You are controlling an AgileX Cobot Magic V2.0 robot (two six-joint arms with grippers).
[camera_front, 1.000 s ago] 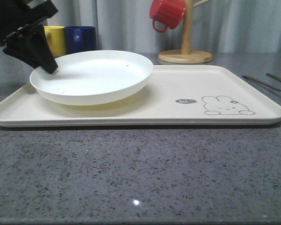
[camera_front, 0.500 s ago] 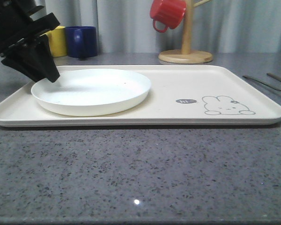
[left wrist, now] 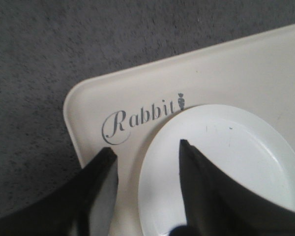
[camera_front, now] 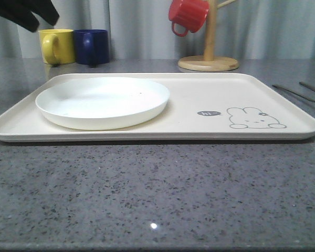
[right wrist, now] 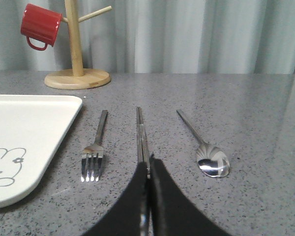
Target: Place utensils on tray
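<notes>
Above plate (camera_front: 102, 101), left claw (left wrist: 146, 150) risen, spread.

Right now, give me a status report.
Left gripper open above round white plate on cream rectangular tray. Right gripper shut on nothing. Nothing blocking.

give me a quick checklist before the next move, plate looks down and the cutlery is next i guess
1. Plate resting flat on the tray: ok.
2. Left gripper open and holding nothing, above the plate's edge: ok.
3. Free tray area beside the plate, around the rabbit drawing: ok.
4. Fork, chopsticks and spoon on the counter beside the tray, none on it yet: not ok for the task, they are still to be moved.
5. Right gripper shut, fingertips over the near end of the chopsticks; it is not gripping them.
6. Utensils apart from one another, so each can likely be picked singly: ok.
</notes>
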